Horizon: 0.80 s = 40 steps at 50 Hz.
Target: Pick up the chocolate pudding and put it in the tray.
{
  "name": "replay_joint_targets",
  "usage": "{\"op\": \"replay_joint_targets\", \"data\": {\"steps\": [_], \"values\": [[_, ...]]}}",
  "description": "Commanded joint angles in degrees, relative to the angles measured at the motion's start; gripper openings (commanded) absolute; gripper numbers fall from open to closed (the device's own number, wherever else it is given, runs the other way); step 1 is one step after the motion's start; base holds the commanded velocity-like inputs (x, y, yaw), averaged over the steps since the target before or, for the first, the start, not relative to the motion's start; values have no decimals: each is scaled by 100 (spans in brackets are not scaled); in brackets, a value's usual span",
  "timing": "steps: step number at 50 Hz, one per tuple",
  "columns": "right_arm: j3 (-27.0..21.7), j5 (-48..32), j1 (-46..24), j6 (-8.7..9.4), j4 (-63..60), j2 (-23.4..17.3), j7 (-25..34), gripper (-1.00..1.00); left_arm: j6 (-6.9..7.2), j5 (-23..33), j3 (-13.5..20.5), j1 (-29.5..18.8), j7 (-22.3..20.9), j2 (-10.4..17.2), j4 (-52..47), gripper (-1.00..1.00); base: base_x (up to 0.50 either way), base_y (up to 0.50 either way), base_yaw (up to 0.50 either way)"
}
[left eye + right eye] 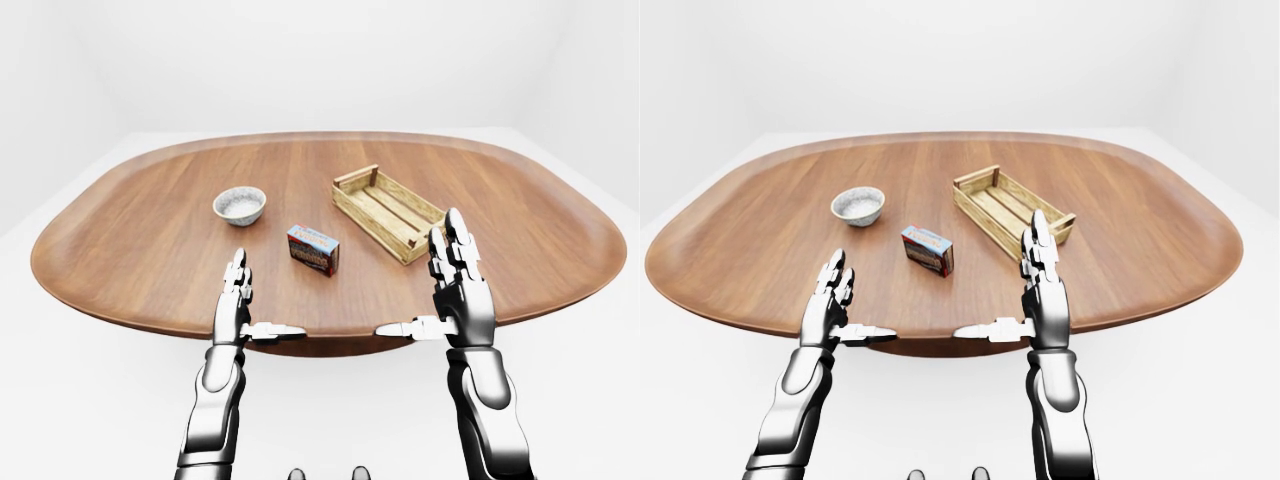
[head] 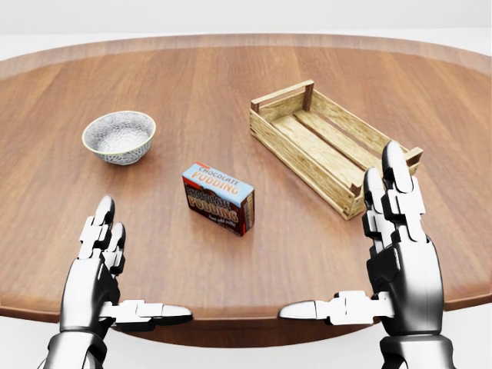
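in the head view the left hand (image 2: 104, 265) rises at about 7 o'clock, fingers straight up and spread, thumb stretched flat toward the middle, holding nothing; it hangs at the near rim of the oval wooden table (image 2: 192, 77), well apart from everything on it. at about 10 o'clock from the picture's centre sits a small patterned bowl (image 2: 119, 137), upright on the wood and standing alone. just below centre stands the chocolate pudding (image 2: 217, 198), a small box with a light blue top and a dark red face carrying its name, resting on the table with one corner turned toward the camera, free of both hands. it lies between the bowl and the tray (image 2: 332, 146), which is a slatted wooden crate at about 2 o'clock from the box, set at a slant with its long side running from upper left to lower right, nothing inside it. at 5 o'clock the right hand (image 2: 400, 246) stands open too, fingers upright, thumb pointing left toward the other thumb, its fingertips overlapping the tray's nearest corner in the picture, gripping nothing. around the table the surroundings are plain white.
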Motion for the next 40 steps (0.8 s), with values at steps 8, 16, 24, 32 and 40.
{"op": "replay_joint_targets", "data": {"steps": [8, 16, 24, 32, 40], "values": [[2, 15, 4, 0, -11, 0, 7, 100, 2, 0, 0, 1, 0, 0, -1, 100, 17, 0, 0], [-8, 34, -27, 0, 76, 3, 1, 100, -65, 2, 5, -10, -4, 2, 85, 100, 18, 0, 0], [0, 39, -22, 0, 47, 2, 2, 100, -64, 5, -1, -8, -1, 1, 78, 100, 19, 0, 0], [1, 43, -9, 0, 38, 1, 6, 100, -50, 10, -6, 4, -1, 0, 51, 100, 16, 0, 0], [-3, 45, -27, 0, 79, 1, 6, 100, -57, 10, -2, -4, -2, 1, 69, 100, 15, 0, 0]]}}
